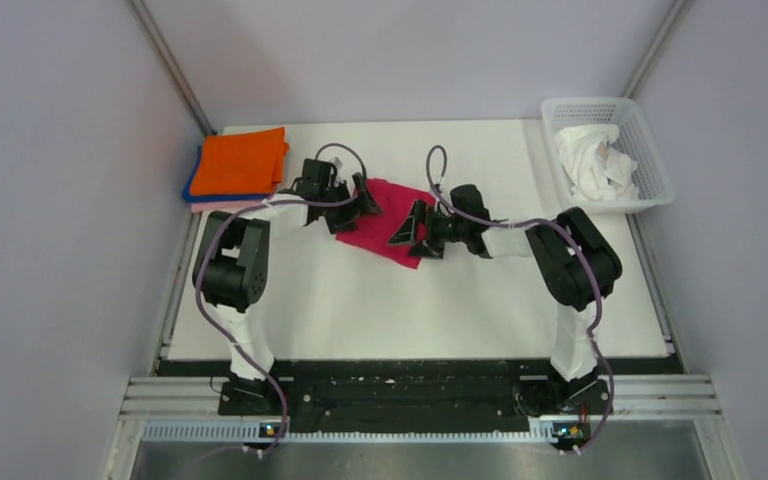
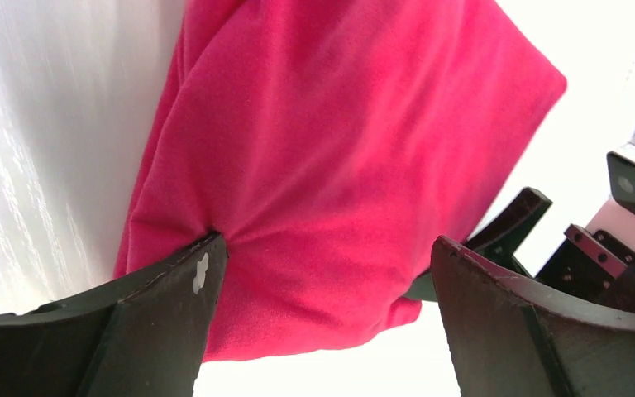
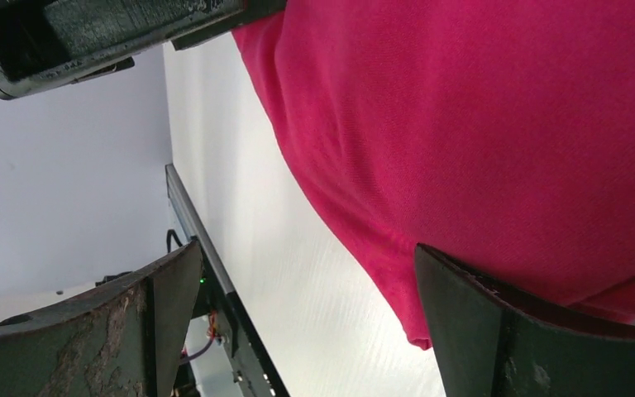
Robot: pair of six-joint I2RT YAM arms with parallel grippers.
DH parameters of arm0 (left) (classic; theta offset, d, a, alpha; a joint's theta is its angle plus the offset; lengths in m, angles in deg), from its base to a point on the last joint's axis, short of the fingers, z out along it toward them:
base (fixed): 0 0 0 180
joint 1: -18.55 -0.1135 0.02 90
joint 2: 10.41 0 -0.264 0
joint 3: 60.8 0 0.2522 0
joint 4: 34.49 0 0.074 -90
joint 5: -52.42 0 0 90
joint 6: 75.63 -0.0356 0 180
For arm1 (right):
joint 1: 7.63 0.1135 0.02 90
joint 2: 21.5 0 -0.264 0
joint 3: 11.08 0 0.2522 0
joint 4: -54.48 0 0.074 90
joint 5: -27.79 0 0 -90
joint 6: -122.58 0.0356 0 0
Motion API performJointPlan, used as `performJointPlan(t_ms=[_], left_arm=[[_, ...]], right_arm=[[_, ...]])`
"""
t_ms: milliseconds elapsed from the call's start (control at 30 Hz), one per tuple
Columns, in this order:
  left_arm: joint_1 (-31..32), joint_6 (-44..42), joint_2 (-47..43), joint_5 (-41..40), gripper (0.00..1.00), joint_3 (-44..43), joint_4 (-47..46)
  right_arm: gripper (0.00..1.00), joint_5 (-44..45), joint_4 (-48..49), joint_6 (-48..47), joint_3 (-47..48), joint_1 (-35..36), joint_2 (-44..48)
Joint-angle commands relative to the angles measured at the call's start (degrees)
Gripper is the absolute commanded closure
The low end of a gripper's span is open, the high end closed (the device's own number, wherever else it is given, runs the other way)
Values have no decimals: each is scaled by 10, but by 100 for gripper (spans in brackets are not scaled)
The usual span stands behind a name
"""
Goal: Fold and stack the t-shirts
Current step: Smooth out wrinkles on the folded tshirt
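Observation:
A crimson-magenta t-shirt (image 1: 388, 205) lies folded into a small rectangle on the white table (image 1: 380, 300), at mid-table. My left gripper (image 1: 358, 203) is open at the shirt's left edge. In the left wrist view the shirt (image 2: 339, 141) fills the gap between the wide-apart fingers (image 2: 165, 314), and one finger presses a dent into the cloth. My right gripper (image 1: 410, 230) is open at the shirt's right near corner. In the right wrist view one finger (image 3: 529, 331) rests over the shirt's edge (image 3: 479, 124) and the other is over bare table. Neither holds the cloth.
A folded stack with an orange shirt (image 1: 242, 160) on top of blue and pale pink ones sits at the far left corner. A white lattice basket (image 1: 652, 150) at the far right holds a crumpled white shirt (image 1: 590, 160). Grey walls enclose the table.

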Motion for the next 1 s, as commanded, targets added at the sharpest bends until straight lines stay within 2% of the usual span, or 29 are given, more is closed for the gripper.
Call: performJointPlan(t_ms=[0,167,300,433,600,767,967], left_arm=[[4,34,-12,34,1,97,2],[40,75,-101,28,1,208,-10],[60,79,-170,21,1,237,12],[60,53,-198,15,1,186,53],[54,17,-177,3,1,86,76],[18,3,-122,1,2,30,76],[-8,-3,-42,23,3,-7,70]], right_arm=[[1,67,-66,-56,-22,-2,20],[1,69,-145,-118,-42,-17,67],[1,58,-199,-168,-48,-18,119],[1,52,-237,-187,-20,-18,153],[1,49,-219,-177,51,-21,161],[1,-1,-134,-124,111,-29,101],[1,-7,-89,-81,191,-43,-18]])
